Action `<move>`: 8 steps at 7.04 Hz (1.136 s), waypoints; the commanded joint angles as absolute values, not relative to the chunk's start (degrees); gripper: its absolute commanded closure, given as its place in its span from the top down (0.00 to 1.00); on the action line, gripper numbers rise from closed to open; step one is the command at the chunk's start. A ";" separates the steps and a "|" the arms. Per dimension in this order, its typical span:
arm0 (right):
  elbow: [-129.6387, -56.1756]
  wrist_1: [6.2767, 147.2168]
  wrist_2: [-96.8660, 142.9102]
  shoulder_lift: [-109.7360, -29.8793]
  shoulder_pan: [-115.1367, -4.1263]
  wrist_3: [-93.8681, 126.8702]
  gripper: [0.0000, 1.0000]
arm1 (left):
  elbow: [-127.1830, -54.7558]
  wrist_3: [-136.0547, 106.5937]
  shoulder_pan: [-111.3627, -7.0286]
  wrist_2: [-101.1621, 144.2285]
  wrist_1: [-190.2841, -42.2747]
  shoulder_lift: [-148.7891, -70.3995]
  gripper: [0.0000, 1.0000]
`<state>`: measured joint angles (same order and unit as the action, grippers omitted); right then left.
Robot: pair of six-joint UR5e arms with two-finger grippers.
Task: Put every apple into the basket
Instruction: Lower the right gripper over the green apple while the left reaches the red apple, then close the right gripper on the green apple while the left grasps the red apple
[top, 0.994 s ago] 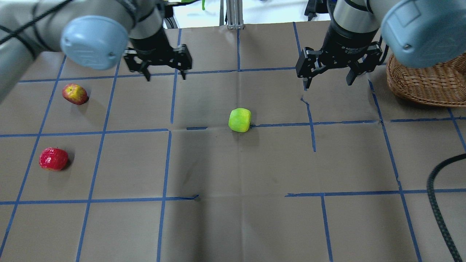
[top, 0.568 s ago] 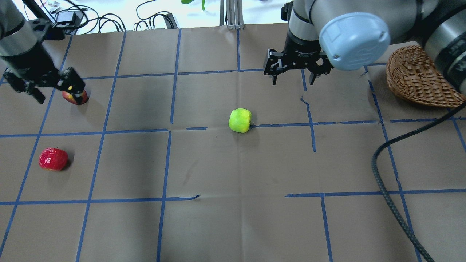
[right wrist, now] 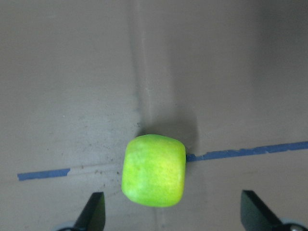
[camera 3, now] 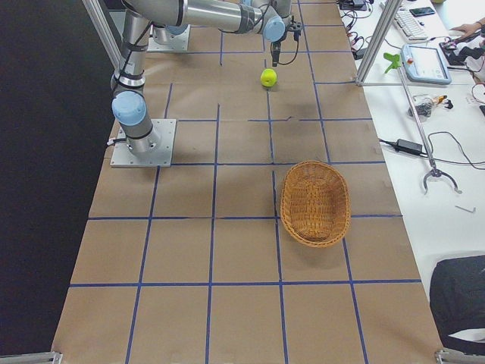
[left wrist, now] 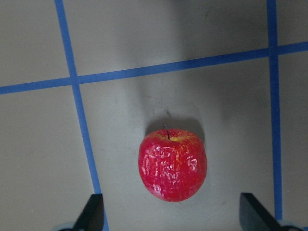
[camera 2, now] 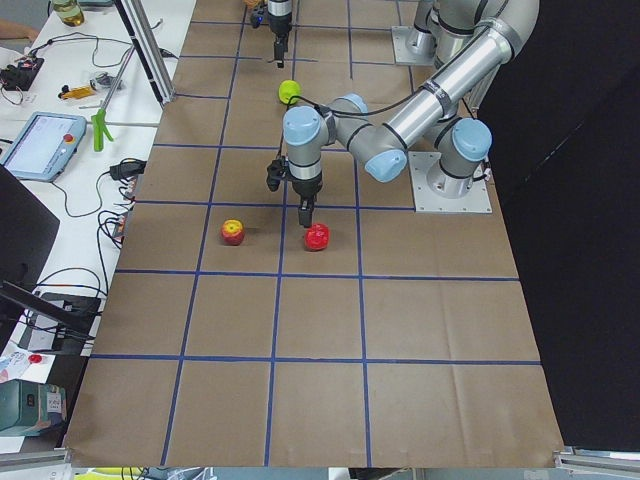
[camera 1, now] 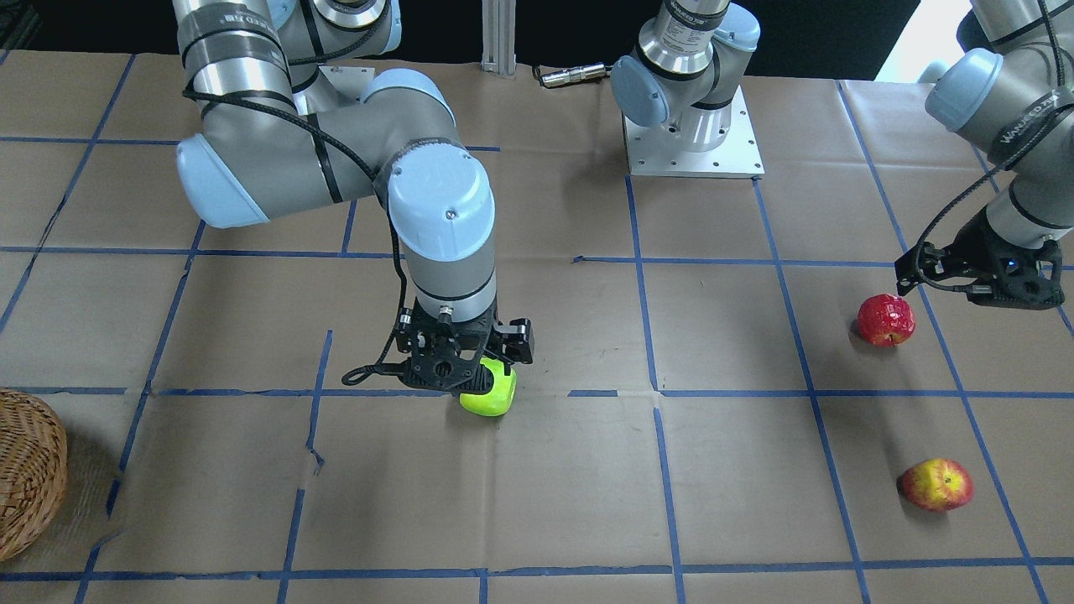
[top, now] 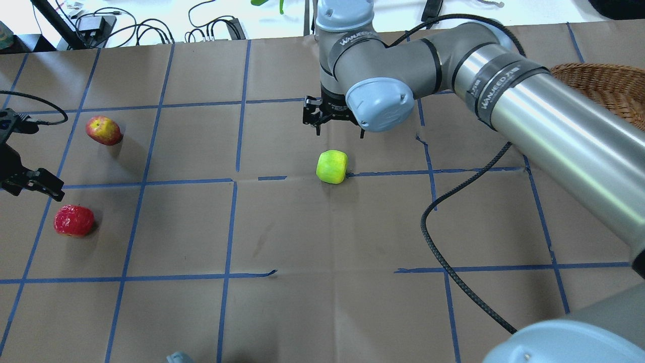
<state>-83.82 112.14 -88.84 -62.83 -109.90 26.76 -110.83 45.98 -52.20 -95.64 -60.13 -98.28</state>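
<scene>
The green apple [top: 332, 167] lies on the table's middle, also in the front view [camera 1: 491, 393] and the right wrist view [right wrist: 154, 171]. My right gripper [top: 338, 133] hangs open just above and behind it [right wrist: 173, 217]. The wrinkled red apple [top: 74, 220] lies at the left, centred in the left wrist view [left wrist: 172, 164]. My left gripper [top: 30, 187] is open above it [left wrist: 173, 217]. The red-and-yellow apple [top: 103, 130] lies farther back on the left. The wicker basket [top: 604, 85] stands at the far right, with nothing visible in it in the right side view [camera 3: 314, 202].
A black cable [top: 453, 272] hangs from the right arm over the table's right half. An aluminium post [top: 322, 20] stands at the far edge, with loose cables [top: 151, 25] beyond it. The arm bases [camera 1: 692, 143] are bolted on the robot's side.
The right gripper has swung left from beside the basket to over the green apple. The left gripper has moved from the blushed apple to over the red apple. No apple has moved.
</scene>
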 commanded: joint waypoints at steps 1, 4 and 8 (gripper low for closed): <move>-84.02 114.08 -89.38 -58.81 -110.92 28.82 1.00 | -111.98 48.32 -51.77 -91.85 -56.88 -102.98 0.98; -84.11 114.08 -88.95 -54.68 -110.92 31.11 1.00 | -112.50 50.54 -51.68 -92.63 -54.05 -105.12 0.98; -83.50 113.73 -89.64 -55.45 -110.74 30.33 0.12 | -115.75 51.15 -48.61 -96.31 -50.72 -108.28 0.98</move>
